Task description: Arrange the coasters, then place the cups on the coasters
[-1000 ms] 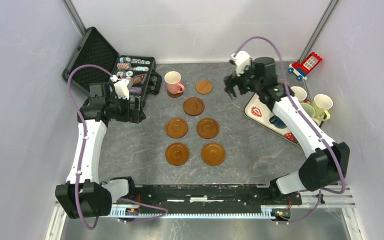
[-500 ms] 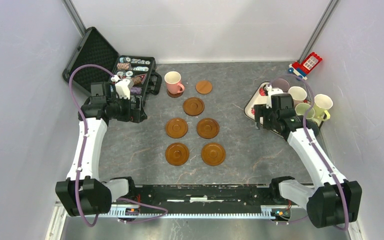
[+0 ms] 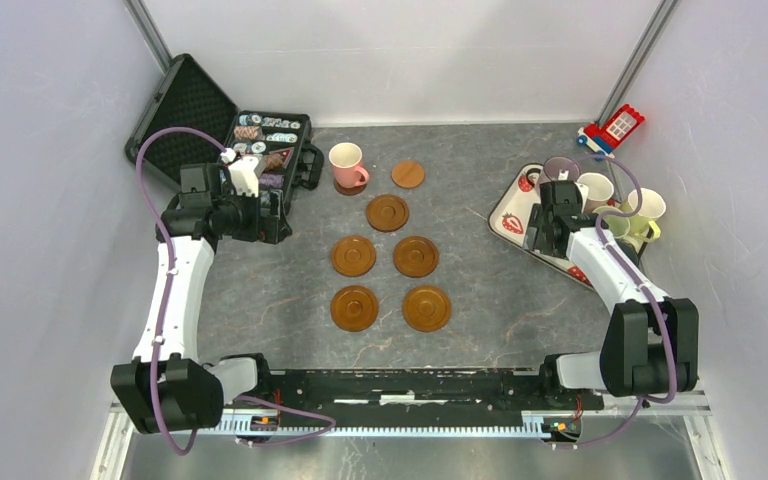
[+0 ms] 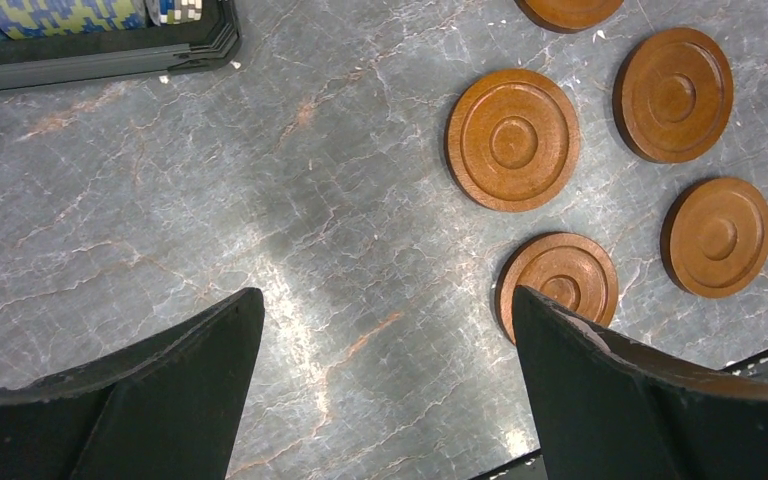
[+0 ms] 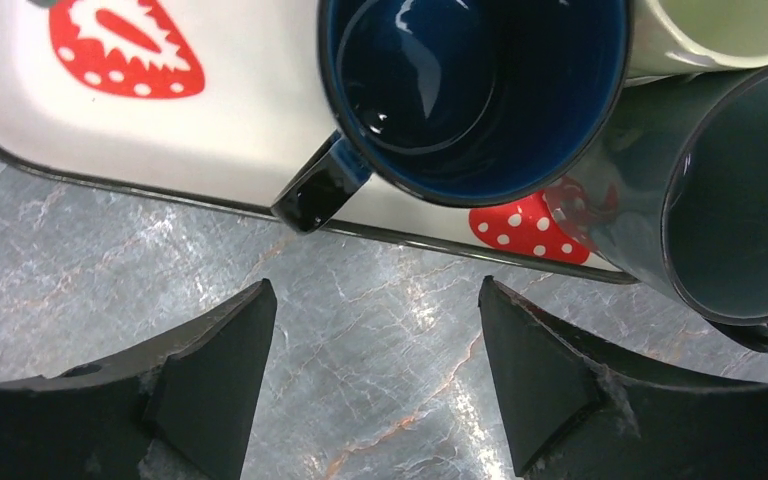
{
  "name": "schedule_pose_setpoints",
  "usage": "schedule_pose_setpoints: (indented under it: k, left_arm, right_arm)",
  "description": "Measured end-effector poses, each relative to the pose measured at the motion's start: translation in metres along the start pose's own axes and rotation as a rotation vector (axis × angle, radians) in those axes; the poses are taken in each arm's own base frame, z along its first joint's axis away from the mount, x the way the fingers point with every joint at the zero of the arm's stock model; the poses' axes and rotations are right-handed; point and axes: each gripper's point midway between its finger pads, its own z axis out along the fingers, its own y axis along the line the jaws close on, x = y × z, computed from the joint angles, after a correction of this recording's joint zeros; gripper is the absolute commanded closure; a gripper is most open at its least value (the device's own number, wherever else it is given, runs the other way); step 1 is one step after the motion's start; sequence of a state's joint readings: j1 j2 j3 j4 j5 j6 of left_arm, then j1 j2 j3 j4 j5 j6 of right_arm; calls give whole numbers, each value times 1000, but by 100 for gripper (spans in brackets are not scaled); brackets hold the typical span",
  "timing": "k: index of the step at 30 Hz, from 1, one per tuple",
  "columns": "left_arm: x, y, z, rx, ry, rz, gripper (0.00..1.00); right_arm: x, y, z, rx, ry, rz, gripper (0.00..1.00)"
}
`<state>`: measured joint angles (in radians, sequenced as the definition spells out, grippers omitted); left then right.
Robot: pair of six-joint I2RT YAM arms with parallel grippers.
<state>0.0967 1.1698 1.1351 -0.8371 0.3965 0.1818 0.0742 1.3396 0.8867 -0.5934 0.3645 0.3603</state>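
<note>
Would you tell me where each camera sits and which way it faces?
Top external: above, behind the robot, looking down; both arms show.
Left wrist: faces down on round brown wooden coasters; open left gripper frames them.
Right wrist: faces down on the navy blue ceramic mug; right gripper below.
Shared: coasters, in top and left wrist.

Overhead, your right arm (image 3: 600,255) covers the navy mug (image 5: 470,90) and much of the strawberry tray (image 5: 250,120); your right wrist view crops the grey-green mug (image 5: 730,200) at its right edge.
</note>
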Motion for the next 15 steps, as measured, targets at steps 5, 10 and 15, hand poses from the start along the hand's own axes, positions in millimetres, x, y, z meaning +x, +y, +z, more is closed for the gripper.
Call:
schedule_pose_setpoints:
  k: [5,10,15]
  left_arm:
    - [-1,2,-4,-22,-16,8,0]
    - [-1,3,-5,-33,-19,9,0]
    - [0,4,-4,-33,-15,7,0]
  right_arm:
    - [-5,-5,7,32,-14,53,11]
    - [-12,-2,17,37,-35,88,13]
    - [-17,-1,26,44,-42,100,18]
